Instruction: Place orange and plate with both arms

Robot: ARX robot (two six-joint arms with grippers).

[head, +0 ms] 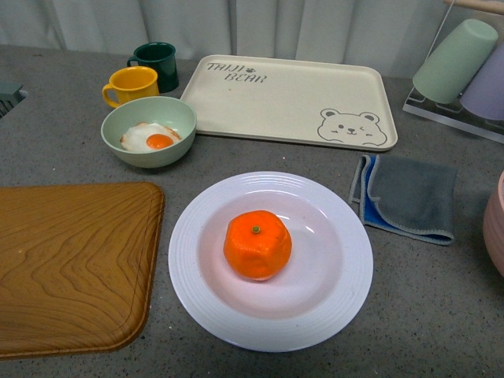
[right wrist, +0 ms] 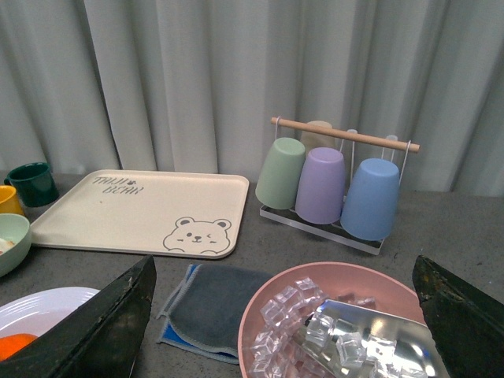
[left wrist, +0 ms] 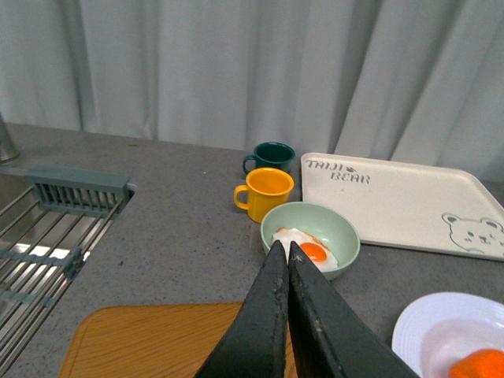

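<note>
The orange (head: 257,245), bright with a green stem dot, sits in the middle of the white ribbed plate (head: 201,276) on the grey counter near the front. Neither arm shows in the front view. In the left wrist view my left gripper (left wrist: 283,250) is shut and empty, its tips raised over the counter in front of the green bowl; the plate (left wrist: 429,327) and a slice of the orange (left wrist: 480,365) show at one corner. In the right wrist view my right gripper (right wrist: 287,295) is wide open and empty above a pink bowl; the plate's edge (right wrist: 39,305) and the orange (right wrist: 12,345) show at the side.
A wooden board (head: 67,264) lies left of the plate. A pale green bowl with a fried egg (head: 148,130), yellow mug (head: 131,85) and dark green mug (head: 156,61) stand behind. A cream bear tray (head: 291,102), grey cloth (head: 409,197), cup rack (right wrist: 335,185) and pink bowl of ice cubes (right wrist: 339,315) lie to the right. A sink rack (left wrist: 47,228) is far left.
</note>
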